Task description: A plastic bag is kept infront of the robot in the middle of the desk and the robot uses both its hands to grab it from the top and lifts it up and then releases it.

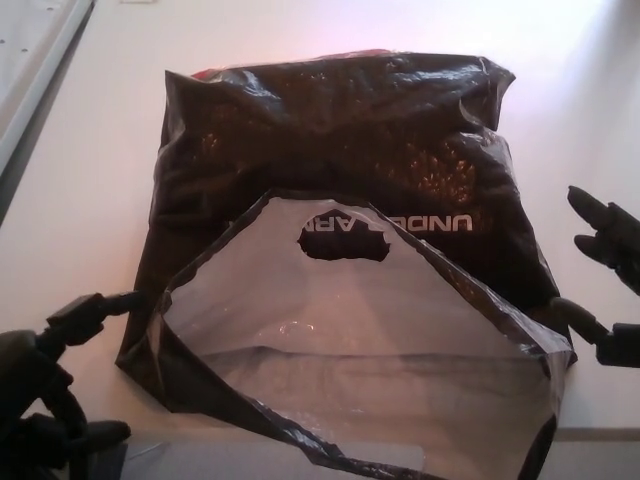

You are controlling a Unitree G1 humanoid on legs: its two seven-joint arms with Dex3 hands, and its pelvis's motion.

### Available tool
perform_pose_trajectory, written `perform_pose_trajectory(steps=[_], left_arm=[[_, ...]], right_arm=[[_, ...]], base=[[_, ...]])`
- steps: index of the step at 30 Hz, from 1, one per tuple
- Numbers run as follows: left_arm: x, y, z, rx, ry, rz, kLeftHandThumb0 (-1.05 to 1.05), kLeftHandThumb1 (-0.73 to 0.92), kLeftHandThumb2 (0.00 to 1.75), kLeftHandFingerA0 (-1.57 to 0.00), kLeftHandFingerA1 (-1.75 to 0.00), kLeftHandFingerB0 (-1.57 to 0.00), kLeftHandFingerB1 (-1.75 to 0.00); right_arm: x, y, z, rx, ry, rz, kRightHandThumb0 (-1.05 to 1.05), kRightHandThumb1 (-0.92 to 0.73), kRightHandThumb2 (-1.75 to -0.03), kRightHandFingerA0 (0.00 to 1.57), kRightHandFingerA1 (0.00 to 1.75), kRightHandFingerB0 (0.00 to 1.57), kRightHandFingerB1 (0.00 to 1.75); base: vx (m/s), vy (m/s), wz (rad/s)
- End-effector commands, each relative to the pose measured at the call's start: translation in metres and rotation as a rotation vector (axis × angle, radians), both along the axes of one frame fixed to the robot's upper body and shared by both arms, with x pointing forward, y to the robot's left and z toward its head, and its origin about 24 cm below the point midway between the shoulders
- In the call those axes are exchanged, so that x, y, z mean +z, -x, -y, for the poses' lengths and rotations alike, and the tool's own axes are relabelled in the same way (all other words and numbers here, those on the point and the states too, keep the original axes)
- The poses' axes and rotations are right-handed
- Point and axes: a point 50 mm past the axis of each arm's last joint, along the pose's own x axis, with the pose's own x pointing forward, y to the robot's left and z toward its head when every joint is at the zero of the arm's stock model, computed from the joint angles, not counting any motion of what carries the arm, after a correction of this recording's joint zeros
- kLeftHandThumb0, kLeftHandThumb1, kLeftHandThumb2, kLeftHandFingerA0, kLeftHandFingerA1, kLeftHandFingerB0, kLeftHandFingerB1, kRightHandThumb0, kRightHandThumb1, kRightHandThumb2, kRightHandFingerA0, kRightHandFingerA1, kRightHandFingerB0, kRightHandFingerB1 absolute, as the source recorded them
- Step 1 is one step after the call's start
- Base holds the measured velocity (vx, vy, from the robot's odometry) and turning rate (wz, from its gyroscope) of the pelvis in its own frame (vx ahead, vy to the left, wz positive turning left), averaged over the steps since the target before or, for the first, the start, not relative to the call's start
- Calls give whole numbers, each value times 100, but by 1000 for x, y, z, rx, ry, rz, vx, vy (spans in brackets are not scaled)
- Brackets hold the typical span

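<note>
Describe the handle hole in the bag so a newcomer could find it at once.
On the pale desk lies a dark plastic bag, its mouth gaping toward the camera. The handle hole is the dark oval slot in the raised grey inner flap, just below upside-down white lettering.

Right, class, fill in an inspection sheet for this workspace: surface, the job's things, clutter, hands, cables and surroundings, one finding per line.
Surface: pale desk, bare around the bag.
Job's things: dark plastic bag lying in the middle of the desk, its mouth gaping toward the robot, pale lining and a cut-out handle hole showing, white lettering beside it.
Clutter: nothing seen.
Hands: left hand open at the bag's near left corner, one fingertip close to its edge; right hand open at the bag's right edge, lower finger at the rim. Neither grips it yet.
Cables: nothing seen.
Surroundings: a light panel runs along the far left, beyond the desk edge.
</note>
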Motion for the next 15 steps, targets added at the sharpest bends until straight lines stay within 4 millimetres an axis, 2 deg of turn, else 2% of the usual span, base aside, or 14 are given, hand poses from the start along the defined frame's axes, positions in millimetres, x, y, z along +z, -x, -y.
perform_pose_trajectory(steps=[1,2,3,4,5,6,13,14,15], left_arm=[[-5,-3,3,19,-15,3,-60,38,69,-24,-40,-16,-37],[-5,-3,3,24,-11,-5,-60,38,69,-22,-39,-16,-37],[-5,-4,4,25,-6,-4,-61,38,69,-23,-40,-17,-37],[-6,-4,4,25,-2,-3,-61,38,69,-23,-40,-17,-37],[-4,-5,3,26,-6,0,-61,39,70,-22,-39,-16,-37],[-4,-6,3,27,5,-5,-61,39,70,-22,-40,-16,-37],[-1,-10,3,36,28,-4,-62,39,71,-22,-40,-16,-37],[-1,-10,3,36,38,-1,-62,39,71,-24,-41,-15,-37],[-2,-10,5,35,54,3,-62,39,71,-24,-41,-15,-37]], right_arm=[[6,-3,12,-9,87,-24,-63,-68,-80,8,43,0,6],[10,-4,15,-10,121,-31,-60,-70,-81,10,43,0,7],[11,-4,16,-9,128,-30,-56,-78,-63,14,38,0,15],[11,-5,17,-7,132,-28,-56,-78,-63,14,38,0,15],[13,-6,19,-1,147,-33,-53,-69,-79,14,45,0,15],[15,-6,21,24,186,-53,-53,-68,-80,9,44,0,12],[16,-3,22,120,378,-70,-54,-58,-73,13,45,1,20],[16,-2,21,137,398,-58,-49,-60,-61,16,42,3,23],[16,-1,19,163,427,-40,-49,-60,-61,16,42,3,23]], base=[[0,0,0],[0,0,0],[0,0,0],[0,0,0],[0,0,0],[0,0,0],[0,0,0],[0,0,0],[0,0,0]])
